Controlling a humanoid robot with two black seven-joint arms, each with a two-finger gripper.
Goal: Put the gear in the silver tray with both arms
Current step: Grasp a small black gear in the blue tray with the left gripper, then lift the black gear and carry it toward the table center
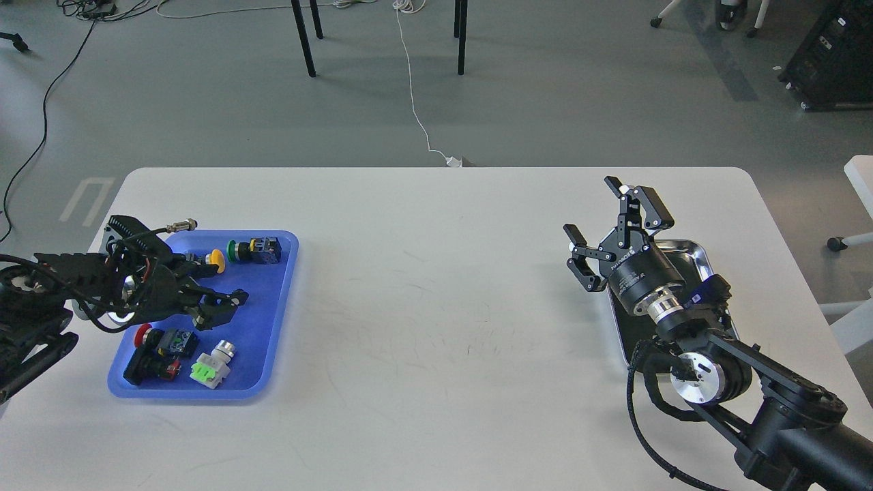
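Mid-right of the frame, the right gripper [612, 232] hangs with fingers spread wide and empty, above the shiny rectangular silver tray [696, 251] at mid-right. At the left, the left gripper [219, 285], jaws parted, hovers over the blue plastic tray [281, 300] of push-button switches.

On a white rectangular table [436, 327], a blue plastic tray [283, 300] lies at the left and holds several push-button switches: a yellow-capped one [216, 258], a green-capped one [254, 249], a red-capped one [158, 341] and a white one with a green part [211, 368]. The left gripper [228, 283] hovers over this tray, fingers spread apart. At the right, the right gripper [614, 232] is wide apart above the shiny silver metal tray [699, 256], which the arm mostly hides.
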